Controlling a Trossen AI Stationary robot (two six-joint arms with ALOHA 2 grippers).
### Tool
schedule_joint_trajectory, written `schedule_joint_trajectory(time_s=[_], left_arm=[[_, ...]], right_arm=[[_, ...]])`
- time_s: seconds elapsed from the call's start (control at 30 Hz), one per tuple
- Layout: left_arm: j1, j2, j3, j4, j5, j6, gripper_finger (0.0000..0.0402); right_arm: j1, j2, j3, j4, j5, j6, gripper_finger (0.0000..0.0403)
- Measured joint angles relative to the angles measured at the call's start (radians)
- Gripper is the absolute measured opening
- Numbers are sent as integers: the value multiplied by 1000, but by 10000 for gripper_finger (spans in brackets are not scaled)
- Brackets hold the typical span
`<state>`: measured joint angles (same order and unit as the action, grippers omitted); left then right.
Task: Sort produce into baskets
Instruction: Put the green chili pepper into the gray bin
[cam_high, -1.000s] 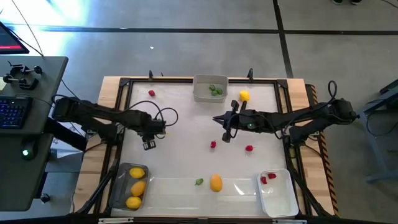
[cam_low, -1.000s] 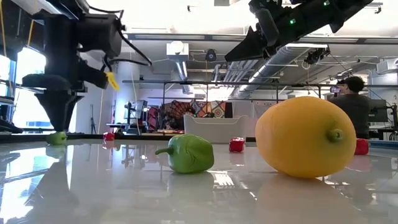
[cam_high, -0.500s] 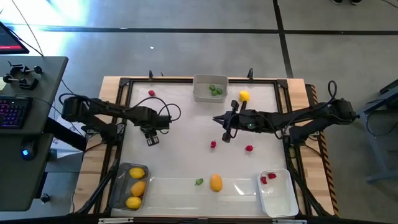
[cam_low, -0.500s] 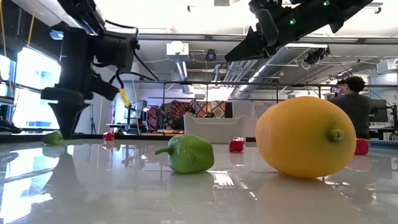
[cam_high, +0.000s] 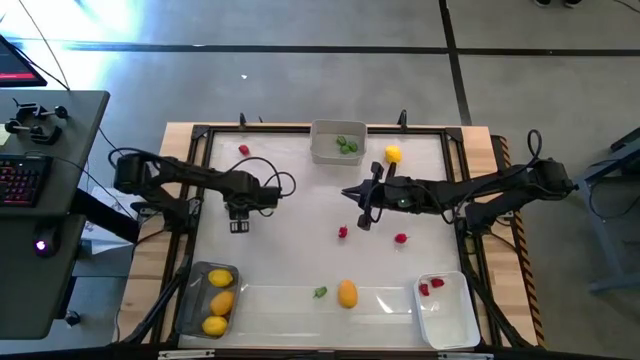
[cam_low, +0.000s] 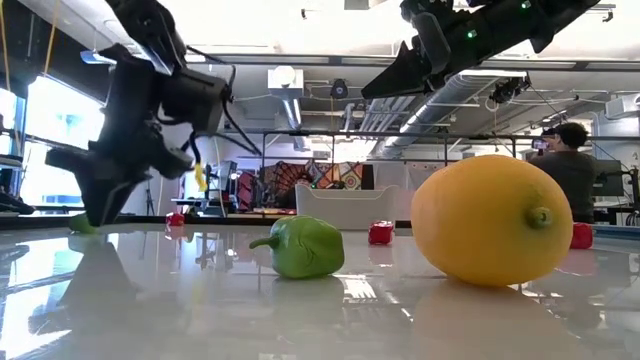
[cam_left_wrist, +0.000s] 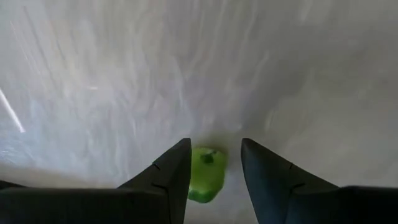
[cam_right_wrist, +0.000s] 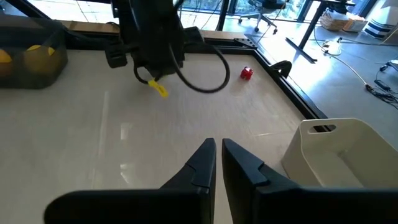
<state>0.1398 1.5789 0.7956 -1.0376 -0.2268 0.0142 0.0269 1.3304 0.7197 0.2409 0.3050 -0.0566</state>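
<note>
My left gripper (cam_high: 240, 226) is open at the table's left middle, fingers pointing down at the white tabletop. A small green piece (cam_left_wrist: 205, 173) lies on the table between its fingers; it also shows in the low view (cam_low: 78, 224). My right gripper (cam_high: 360, 210) is shut and empty, high above the table's middle. The pale grey basket (cam_high: 338, 150) at the far edge holds green pieces. The dark-tinted basket (cam_high: 195, 300) at the near left holds three yellow ovals. The white basket (cam_high: 450, 320) at the near right holds red pieces. My left gripper's fingers stand on either side of the green piece (cam_left_wrist: 200, 163), coming from above. The piece rests on the table, close against one finger (cam_left_wrist: 177, 165). I cannot tell whether that finger touches it.
Loose on the table: a red piece (cam_high: 243, 150) at the far left, a yellow oval (cam_high: 392, 154) by the grey basket, two red pieces (cam_high: 342, 232) (cam_high: 401, 238) in the middle, a green piece (cam_high: 320, 292) and a yellow oval (cam_high: 347, 293) near the front.
My left arm's wrist has swung toward the table's right and far side. The gripper has tipped from upright to slanted, its fingertips staying low by the green piece. My right arm has kept still.
</note>
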Motion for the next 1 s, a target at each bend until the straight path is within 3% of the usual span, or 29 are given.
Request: schedule_joint_trajectory(time_s=[0.2, 0.37, 0.5, 0.67, 1.0], left_arm=[[5, 59, 0, -7, -81, 6, 127], [5, 65, 0, -9, -76, 16, 123], [5, 65, 0, -9, -45, 32, 90], [10, 65, 0, -9, -46, 45, 11], [17, 51, 48, 12, -102, 84, 1]], right_arm=[[0, 0, 0, 0, 0, 0, 16], [0, 0, 0, 0, -1, 0, 16], [0, 0, 0, -1, -1, 0, 16], [0, 0, 0, -2, -2, 0, 16], [0, 0, 0, -5, -2, 0, 16]])
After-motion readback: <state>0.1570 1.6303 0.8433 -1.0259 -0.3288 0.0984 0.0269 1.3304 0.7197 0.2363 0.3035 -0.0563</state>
